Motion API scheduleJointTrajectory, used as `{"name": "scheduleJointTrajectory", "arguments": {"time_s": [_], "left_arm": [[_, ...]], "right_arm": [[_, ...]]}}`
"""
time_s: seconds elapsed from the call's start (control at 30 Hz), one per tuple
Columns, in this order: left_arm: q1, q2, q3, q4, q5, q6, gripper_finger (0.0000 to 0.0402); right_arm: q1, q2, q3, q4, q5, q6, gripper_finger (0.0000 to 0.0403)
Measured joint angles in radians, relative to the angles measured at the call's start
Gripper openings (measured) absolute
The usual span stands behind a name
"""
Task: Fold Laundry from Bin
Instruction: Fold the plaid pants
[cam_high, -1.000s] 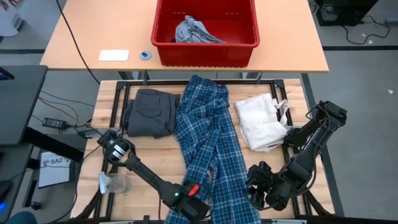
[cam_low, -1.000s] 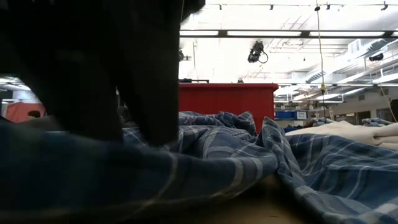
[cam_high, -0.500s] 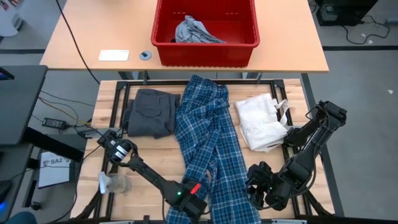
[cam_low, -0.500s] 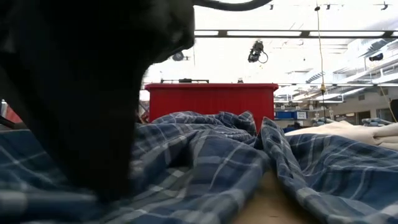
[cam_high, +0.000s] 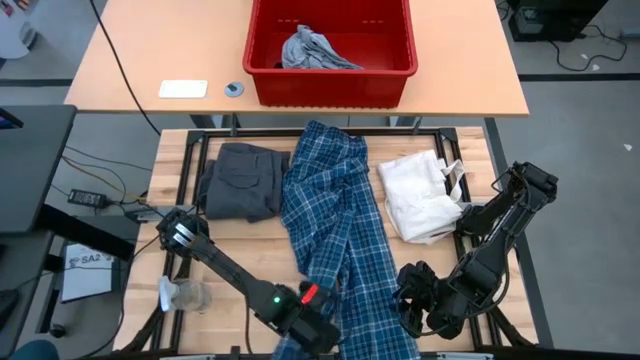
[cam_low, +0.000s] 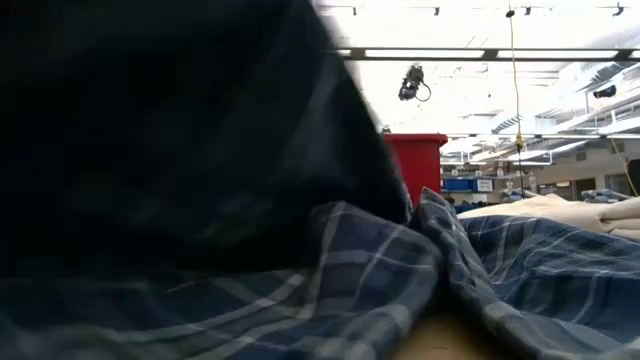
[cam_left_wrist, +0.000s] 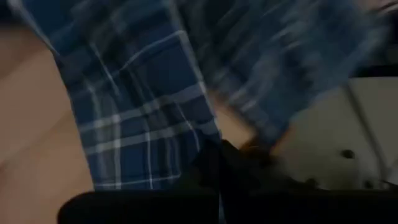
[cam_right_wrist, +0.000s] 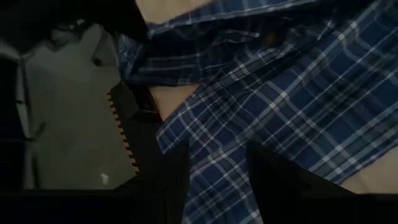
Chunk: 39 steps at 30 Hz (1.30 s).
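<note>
The laundry's blue-and-white plaid piece (cam_high: 335, 215) lies lengthwise down the middle of the wooden table (cam_high: 245, 250). My left gripper (cam_high: 318, 325) is at its near left part, shut on the cloth (cam_left_wrist: 143, 106). My right gripper (cam_high: 412, 300) hovers open over the plaid's near right side (cam_right_wrist: 292, 93), its fingers apart above the cloth. A dark grey piece (cam_high: 240, 180) lies folded at the far left. The red bin (cam_high: 330, 70) stands on a second table beyond, with a light grey piece (cam_high: 310, 48) inside. My left gripper holds the plaid piece near its near left edge (cam_left_wrist: 208, 140), coming from above at a slant. The fingers themselves hide the place of contact. That part is raised off the table and fills the low view (cam_low: 200, 200); the remainder lies on the table.
A white fabric bag (cam_high: 420, 195) lies at the far right of the table, next to the plaid. A white pad (cam_high: 183, 88) and a small round thing (cam_high: 234, 89) sit left of the bin. Bare wood shows at the near left.
My left gripper has gone up, drawing the near left part of the plaid piece up with it. In the low view the cloth has risen in front of the camera and now covers most of the red bin. The far part of the plaid has stayed flat.
</note>
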Motion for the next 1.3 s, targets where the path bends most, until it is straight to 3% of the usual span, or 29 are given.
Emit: {"name": "scheduleJointTrajectory", "arguments": {"time_s": [0.13, 0.3, 0.47, 0.77, 0.97, 1.17, 1.3], "left_arm": [[0.043, -0.004, 0.110, -0.003, -0.083, 0.107, 0.0001], [0.116, -0.005, 0.184, 0.026, -0.134, 0.201, 0.0001], [0.170, -0.006, 0.198, 0.090, -0.145, 0.254, 0.0001], [0.183, -0.006, 0.198, 0.141, -0.132, 0.270, 0.0000], [0.185, -0.006, 0.198, 0.133, -0.105, 0.285, 0.0000], [0.185, -0.006, 0.197, 0.120, -0.093, 0.307, 0.0002], [0.181, -0.006, 0.197, 0.118, -0.071, 0.327, 0.0002]], "right_arm": [[-0.003, 0.000, 0.000, 0.092, 0.011, 0.008, 0.0167], [-0.001, 0.022, 0.000, 0.242, 0.057, -0.142, 0.0178], [0.005, 0.119, 0.000, 0.306, 0.074, -0.204, 0.0206], [-0.042, 0.282, 0.000, 0.362, 0.239, -0.175, 0.0257], [-0.077, 0.345, 0.000, 0.544, 0.203, -0.263, 0.0234], [-0.088, 0.361, -0.003, 0.481, 0.253, -0.157, 0.0182], [-0.102, 0.361, -0.005, 0.500, 0.257, -0.203, 0.0131]]}}
